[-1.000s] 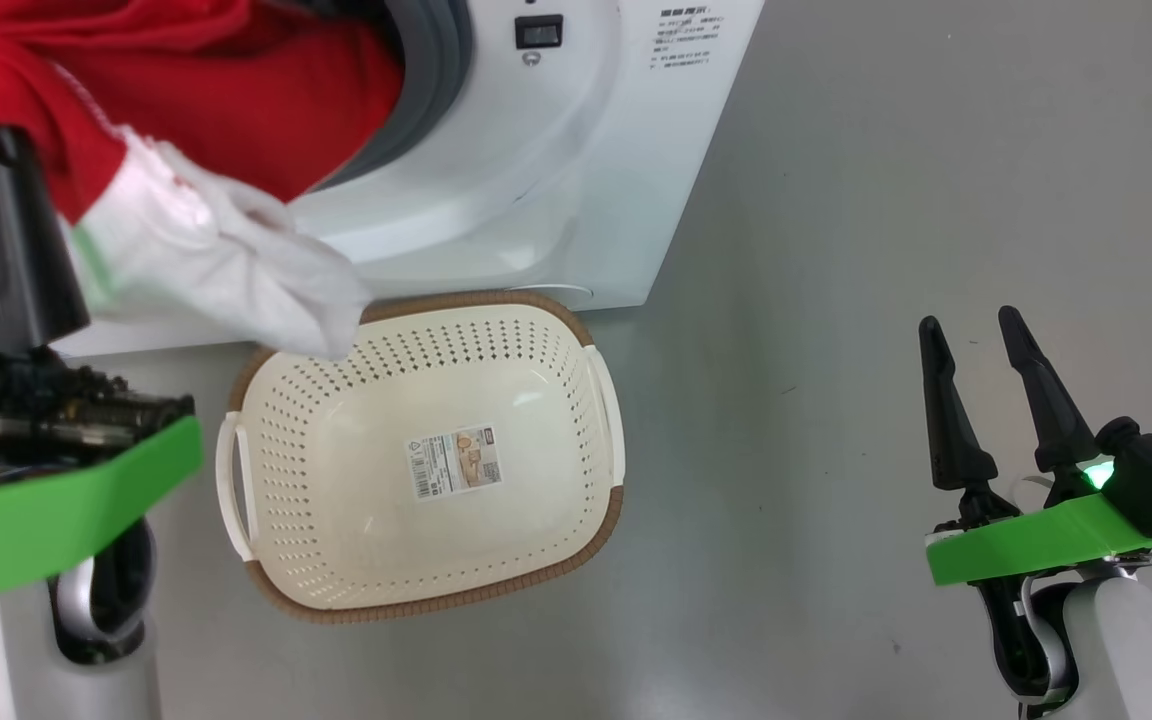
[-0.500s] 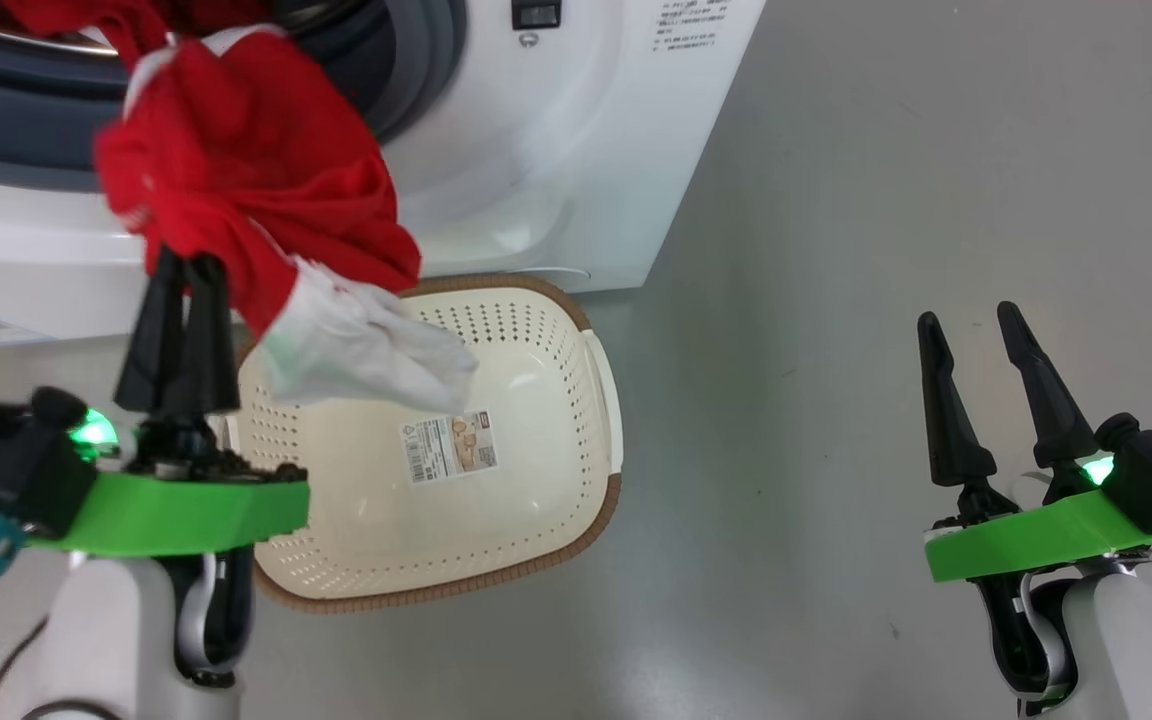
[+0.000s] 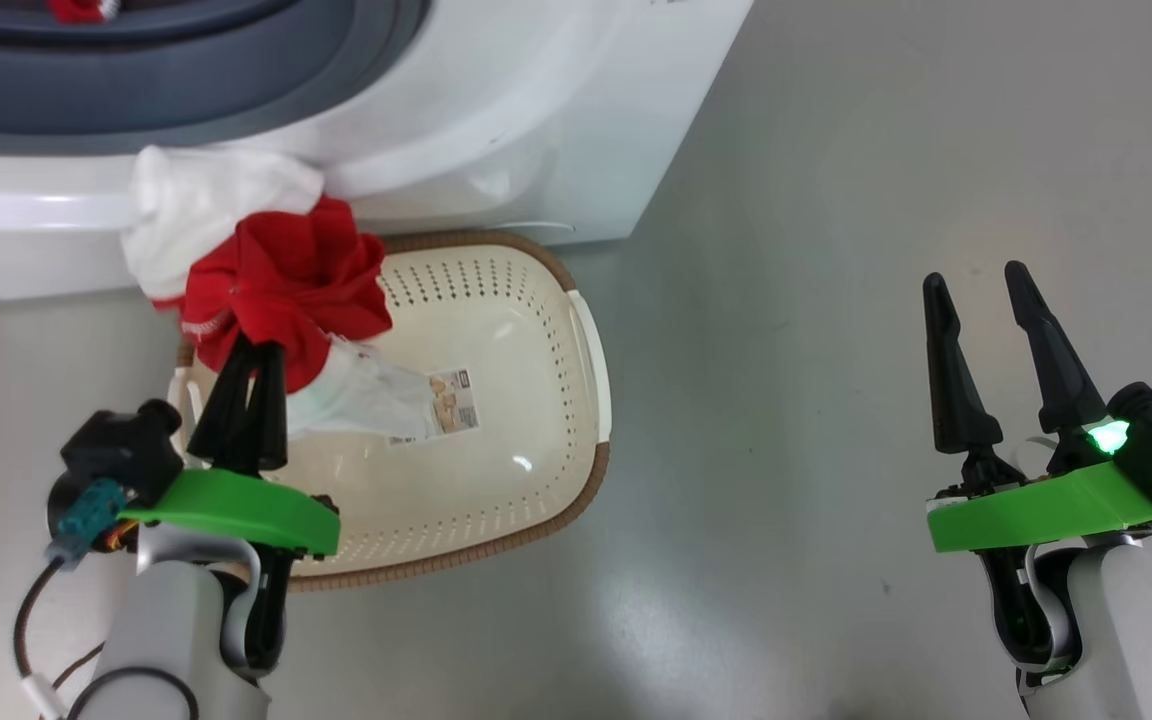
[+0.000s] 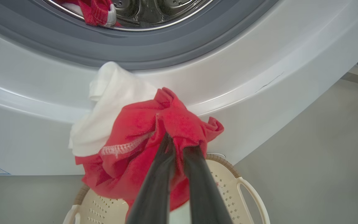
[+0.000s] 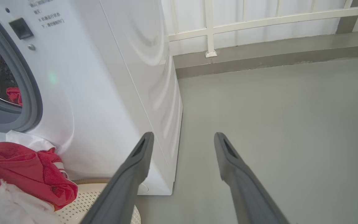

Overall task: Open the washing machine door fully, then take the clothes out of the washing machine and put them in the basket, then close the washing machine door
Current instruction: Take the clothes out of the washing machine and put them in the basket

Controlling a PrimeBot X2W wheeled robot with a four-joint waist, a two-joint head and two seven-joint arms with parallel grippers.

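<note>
The left tool [image 3: 256, 352] is clamping crumpled red-and-white clothes [image 3: 286, 280] above the basket [image 3: 506, 310]; the right tool [image 3: 976, 278] is gaping apart.

Left gripper [image 3: 254, 352]: two long black fingers [image 3: 224, 415], narrowing to a point.
Right gripper [image 3: 974, 278]: the same black fingers, a green lamp [image 3: 1108, 436] glowing at the base.
Wrist plates [image 3: 236, 510]: bright green, flat.
Forearms [image 3: 161, 630]: pale grey, rounded.
Cable [image 3: 20, 625]: dark, with a teal connector [image 3: 86, 502].
</note>
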